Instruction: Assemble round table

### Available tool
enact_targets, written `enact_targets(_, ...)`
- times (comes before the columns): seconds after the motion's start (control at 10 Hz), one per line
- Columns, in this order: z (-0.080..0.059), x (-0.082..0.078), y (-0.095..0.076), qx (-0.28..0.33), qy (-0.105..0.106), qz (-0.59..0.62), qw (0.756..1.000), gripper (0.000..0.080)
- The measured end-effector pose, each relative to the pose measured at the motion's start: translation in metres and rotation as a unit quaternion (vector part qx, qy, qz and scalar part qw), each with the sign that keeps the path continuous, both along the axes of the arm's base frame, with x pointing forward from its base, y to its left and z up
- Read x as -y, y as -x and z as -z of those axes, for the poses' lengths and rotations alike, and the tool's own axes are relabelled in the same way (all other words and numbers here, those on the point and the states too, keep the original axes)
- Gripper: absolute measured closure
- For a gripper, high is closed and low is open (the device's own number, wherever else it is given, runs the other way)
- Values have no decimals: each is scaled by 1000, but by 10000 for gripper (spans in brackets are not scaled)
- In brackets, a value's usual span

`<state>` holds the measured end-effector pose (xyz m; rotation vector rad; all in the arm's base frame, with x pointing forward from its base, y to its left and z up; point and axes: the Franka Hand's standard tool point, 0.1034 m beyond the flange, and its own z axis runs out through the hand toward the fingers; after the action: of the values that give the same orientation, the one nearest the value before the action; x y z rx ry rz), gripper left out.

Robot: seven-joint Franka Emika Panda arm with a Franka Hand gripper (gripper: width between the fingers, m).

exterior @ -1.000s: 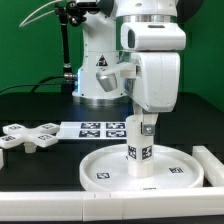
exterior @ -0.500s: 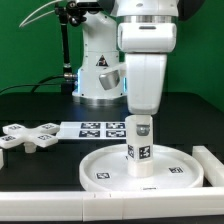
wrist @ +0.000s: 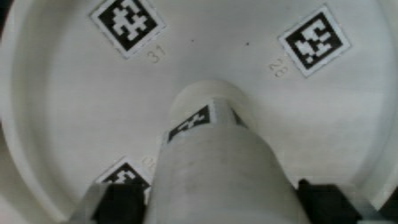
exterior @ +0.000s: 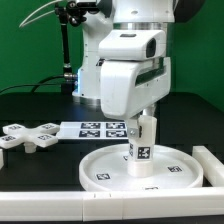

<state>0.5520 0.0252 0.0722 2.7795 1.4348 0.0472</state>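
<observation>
The post (exterior: 143, 150) stands upright at the centre of the disc (exterior: 110, 158), with the gripper (exterior: 147, 124) fingers (wrist: 121, 198) clamped on its sides. I cannot tell whether it is fully seated. The foot (exterior: 25, 134) lies loose at nine o'clock from the disc in the exterior view and is not yet fitted. The disc's rim encloses only the post.

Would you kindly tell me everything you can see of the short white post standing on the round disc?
The short thick white plastic cylinder post looks smooth and matte, with small black square tags on its side. It stands upright near the middle of the large rimmed round white disc, its base resting on the disc's floor. The claw grips its upper end from above, one finger on each side.
</observation>
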Motion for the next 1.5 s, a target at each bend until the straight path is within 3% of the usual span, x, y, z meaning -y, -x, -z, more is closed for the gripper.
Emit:
enact_targets(0.3,0,0,0,-2,-8,103,995,384)
enact_targets(0.6,1,2,0,-7,-32,222,975,384)
enact_targets(0.8,1,1,0,-8,-33,262,964,384)
enact_targets(1.1,0,-1,0,-12,-40,379,924,384)
enact_targets(1.5,0,-1,1,-26,-65,539,839,384)
